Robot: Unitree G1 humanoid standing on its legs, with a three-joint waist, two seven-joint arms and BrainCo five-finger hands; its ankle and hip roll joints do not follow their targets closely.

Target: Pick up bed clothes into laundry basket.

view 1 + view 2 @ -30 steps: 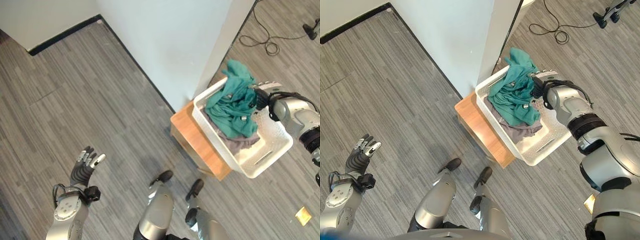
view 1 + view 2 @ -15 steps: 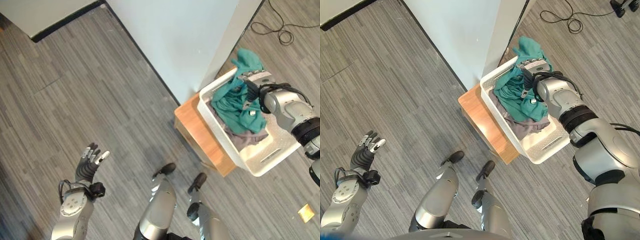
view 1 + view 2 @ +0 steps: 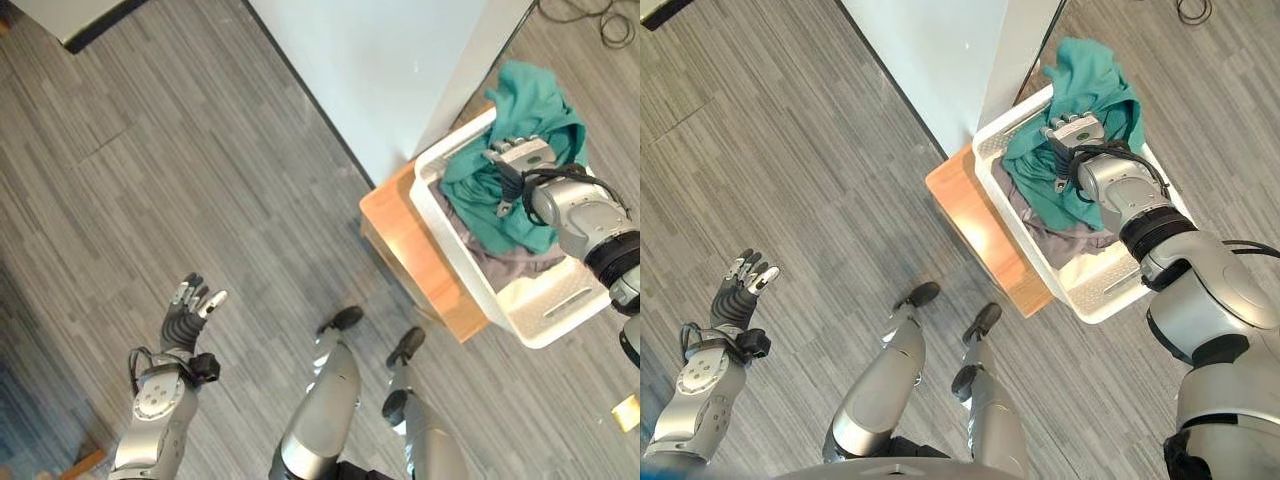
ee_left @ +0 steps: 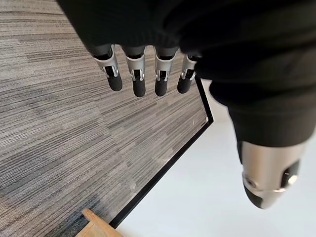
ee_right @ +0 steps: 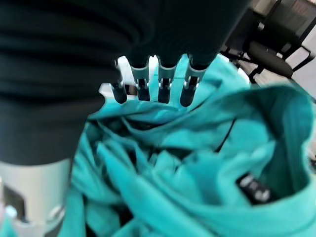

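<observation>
A teal garment (image 3: 530,110) lies heaped in the white laundry basket (image 3: 560,325), and its far part hangs over the back rim. Grey cloth (image 3: 510,265) lies beneath it. My right hand (image 3: 515,165) hovers just over the teal heap. In the right wrist view its fingers (image 5: 159,84) are straight above the teal folds (image 5: 207,163) and hold nothing. My left hand (image 3: 190,310) is raised over the bare floor at the lower left, open, with fingers (image 4: 139,79) spread and empty.
The basket rests on a low wooden stand (image 3: 420,255) against a white wall corner (image 3: 400,70). Grey plank floor stretches to the left. A small yellow scrap (image 3: 628,412) lies on the floor at the right. A dark chair (image 5: 276,44) stands beyond the basket.
The camera has shifted, so the basket sits further right in view. My right hand has moved lower over the teal heap. My left hand has held its pose.
</observation>
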